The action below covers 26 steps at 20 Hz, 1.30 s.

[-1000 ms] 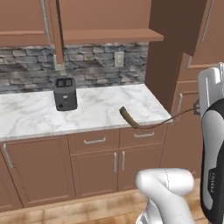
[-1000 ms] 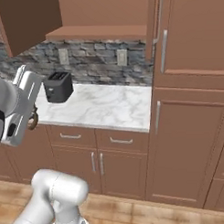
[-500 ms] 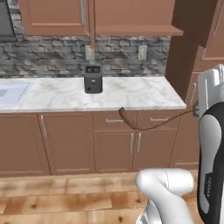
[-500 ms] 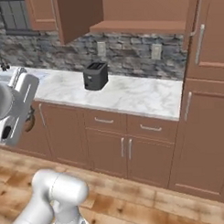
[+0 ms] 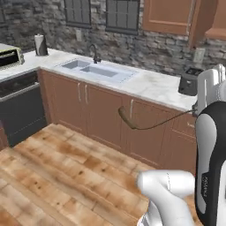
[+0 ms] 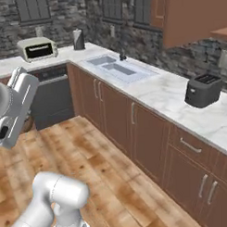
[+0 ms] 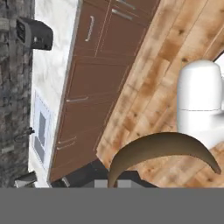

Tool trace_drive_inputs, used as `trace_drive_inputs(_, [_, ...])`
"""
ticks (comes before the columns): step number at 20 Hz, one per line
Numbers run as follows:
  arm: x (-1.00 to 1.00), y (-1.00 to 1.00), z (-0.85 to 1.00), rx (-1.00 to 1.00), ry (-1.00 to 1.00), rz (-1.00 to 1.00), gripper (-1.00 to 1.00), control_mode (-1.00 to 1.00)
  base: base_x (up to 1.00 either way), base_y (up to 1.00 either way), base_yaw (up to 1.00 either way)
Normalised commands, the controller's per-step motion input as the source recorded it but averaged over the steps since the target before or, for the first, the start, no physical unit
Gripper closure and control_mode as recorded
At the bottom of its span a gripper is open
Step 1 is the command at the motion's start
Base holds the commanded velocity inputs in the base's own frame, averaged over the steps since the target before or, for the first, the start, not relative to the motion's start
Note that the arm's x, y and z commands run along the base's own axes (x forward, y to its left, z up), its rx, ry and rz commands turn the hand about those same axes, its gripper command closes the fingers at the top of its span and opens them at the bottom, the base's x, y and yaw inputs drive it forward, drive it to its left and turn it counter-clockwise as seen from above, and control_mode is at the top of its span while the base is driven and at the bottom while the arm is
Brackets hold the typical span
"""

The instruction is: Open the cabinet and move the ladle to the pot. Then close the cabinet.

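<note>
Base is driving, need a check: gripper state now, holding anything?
Gripper: shut on the ladle that is long, curved and brown all over.

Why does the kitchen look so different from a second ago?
The robot's base drove and turned, so the cameras moved: the sink came into view and the toaster slid sideways. The things themselves stayed put. The shut pincer still carries the ladle.

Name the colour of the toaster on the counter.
Dark grey to black toaster, clearest in the right base view.
</note>
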Motion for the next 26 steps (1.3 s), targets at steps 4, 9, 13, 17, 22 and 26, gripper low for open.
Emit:
trace_drive_inputs(4, [0.00,0.00,0.00,0.00,0.00,0.00,1.00,1.00,0.00,0.00,1.00])
trace_drive_inputs(9, [0.00,0.00,0.00,0.00,0.00,0.00,1.00,1.00,0.00,0.00,1.00])
trace_drive_inputs(13, [0.00,0.00,0.00,0.00,0.00,0.00,1.00,1.00,0.00,0.00,1.00])
trace_drive_inputs(17, [0.00,0.00,0.00,0.00,0.00,0.00,1.00,1.00,0.00,0.00,1.00])
trace_drive_inputs(22, [0.00,0.00,0.00,0.00,0.00,0.00,1.00,1.00,0.00,-0.03,1.00])
trace_drive_inputs(26, [0.00,0.00,0.00,0.00,0.00,0.00,1.00,1.00,0.00,-0.09,0.99])
